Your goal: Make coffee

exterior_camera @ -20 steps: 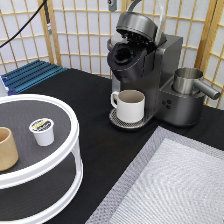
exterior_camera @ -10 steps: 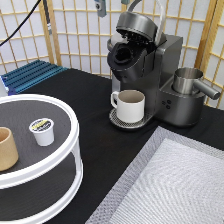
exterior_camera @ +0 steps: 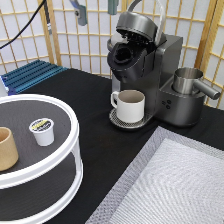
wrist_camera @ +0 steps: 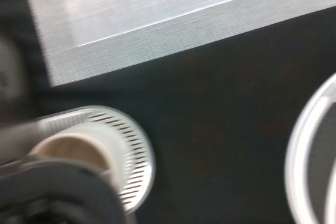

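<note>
**Pod untouched on the stand, brewer lid raised**

A black tabletop (exterior_camera: pixel 90 115) is seen across the exterior view, with a grey woven mat (exterior_camera: pixel 175 185) at the lower right. A dark grey single-serve coffee machine (exterior_camera: pixel 150 75) stands at the upper centre, its lid raised and the brew chamber exposed. A round white two-tier stand (exterior_camera: pixel 55 165) fills the lower left. A cream-white handled mug (exterior_camera: pixel 130 106) rests on the machine's drip tray, also shown in the wrist view (wrist_camera: pixel 75 150). A tan handleless cup (exterior_camera: pixel 7 148) sits at the stand's left edge. The coffee, a small white plastic pod (exterior_camera: pixel 42 131) with a dark, yellow-printed foil top, stands upright on the top tier, just beside the tan cup.

The two-finger gripper (exterior_camera: pixel 95 10) hangs at the top edge, well apart from the pod; the jaws are parted and nothing is held. A good grasp is judged to need a centred closure on the tapered wall, clear of the tan cup.
</note>
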